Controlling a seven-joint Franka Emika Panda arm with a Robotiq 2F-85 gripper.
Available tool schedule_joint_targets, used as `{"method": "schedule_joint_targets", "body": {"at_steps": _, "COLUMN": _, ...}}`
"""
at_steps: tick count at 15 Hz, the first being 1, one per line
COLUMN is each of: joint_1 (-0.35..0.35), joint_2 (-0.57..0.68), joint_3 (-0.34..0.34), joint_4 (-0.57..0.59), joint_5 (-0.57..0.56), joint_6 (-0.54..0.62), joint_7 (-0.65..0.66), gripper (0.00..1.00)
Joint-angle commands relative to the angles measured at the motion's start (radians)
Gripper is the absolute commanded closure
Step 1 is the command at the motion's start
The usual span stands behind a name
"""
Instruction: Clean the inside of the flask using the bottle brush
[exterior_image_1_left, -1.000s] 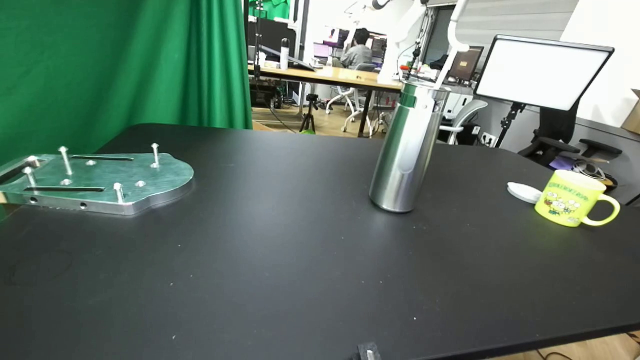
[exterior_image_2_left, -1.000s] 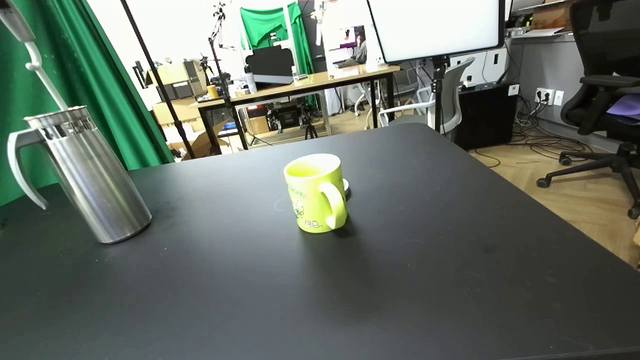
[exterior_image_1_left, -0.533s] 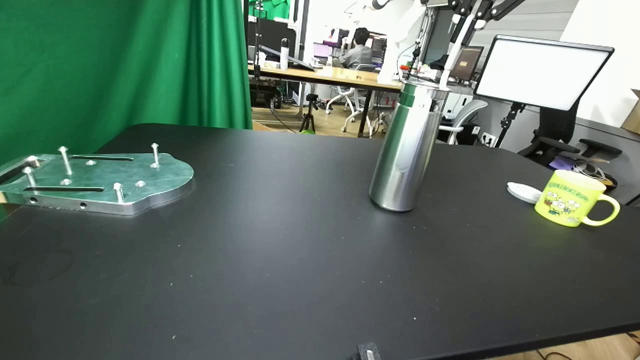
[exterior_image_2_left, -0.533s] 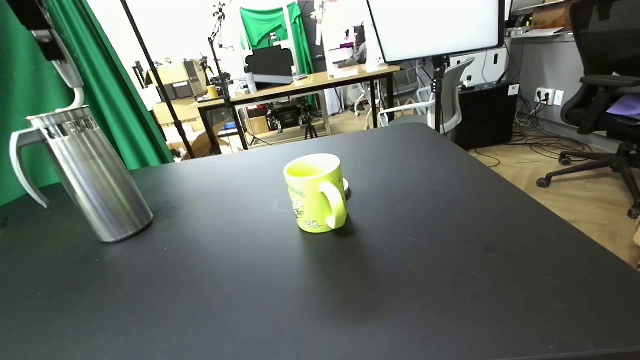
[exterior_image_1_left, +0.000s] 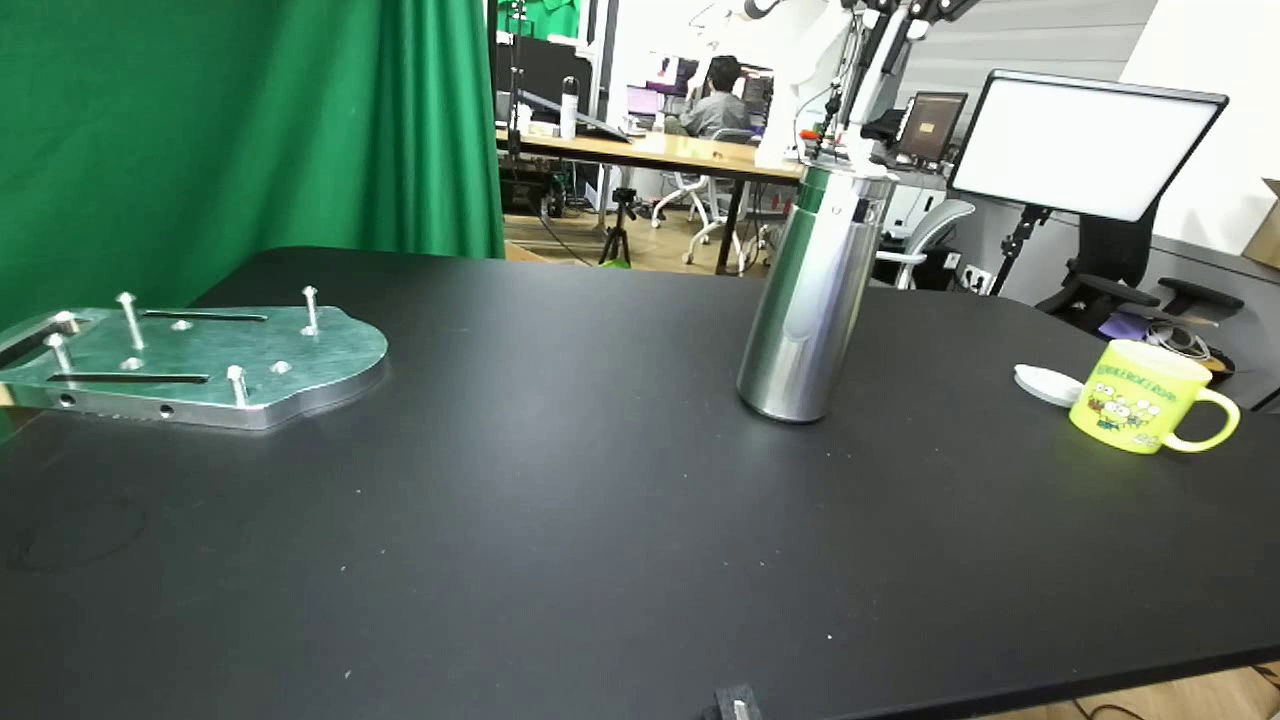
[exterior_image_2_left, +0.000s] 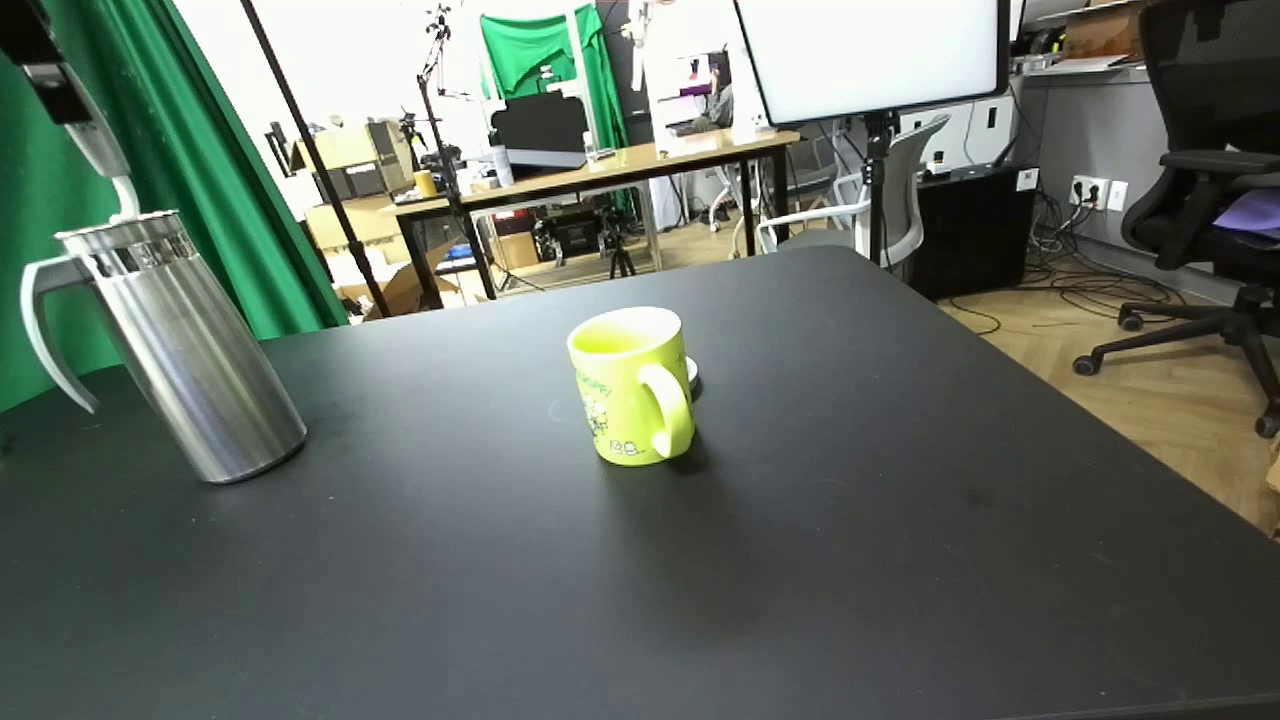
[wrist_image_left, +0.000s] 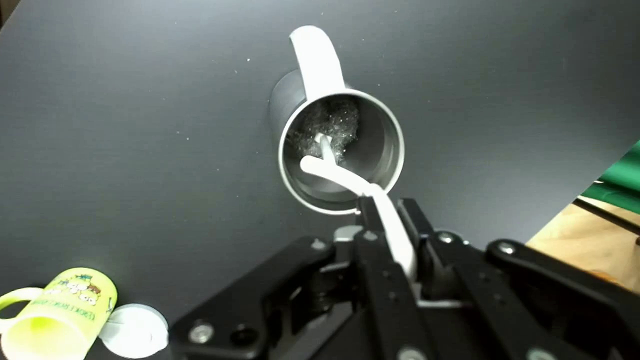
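The gripper (wrist_image_left: 390, 206) grasps the brush (wrist_image_left: 357, 183) by its handle (wrist_image_left: 391, 225); the dim bristles (wrist_image_left: 345, 125) seem to sit inside the flask (exterior_image_2_left: 205, 350).

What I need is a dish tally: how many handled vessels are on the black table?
2: in an exterior view, the steel flask at the left and the yellow-green mug near the middle. Others could be out of frame.
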Motion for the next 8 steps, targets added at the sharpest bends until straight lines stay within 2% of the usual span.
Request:
{"method": "schedule_joint_targets", "body": {"at_steps": 1, "joint_1": 0.031, "joint_2": -0.081, "joint_3": 0.044, "joint_4": 0.019, "joint_5": -0.047, "joint_6": -0.055, "joint_7": 0.078, "gripper": 0.96}}
{"method": "schedule_joint_targets", "body": {"at_steps": 4, "joint_1": 0.040, "joint_2": -0.128, "joint_3": 0.074, "joint_4": 0.020, "joint_5": -0.068, "joint_6": -0.060, "joint_7": 0.097, "gripper": 0.96}}
{"method": "schedule_joint_targets", "body": {"at_steps": 8, "joint_1": 0.025, "joint_2": -0.115, "joint_3": 0.047, "joint_4": 0.015, "joint_5": -0.021, "joint_6": -0.020, "joint_7": 0.047, "gripper": 0.96}}
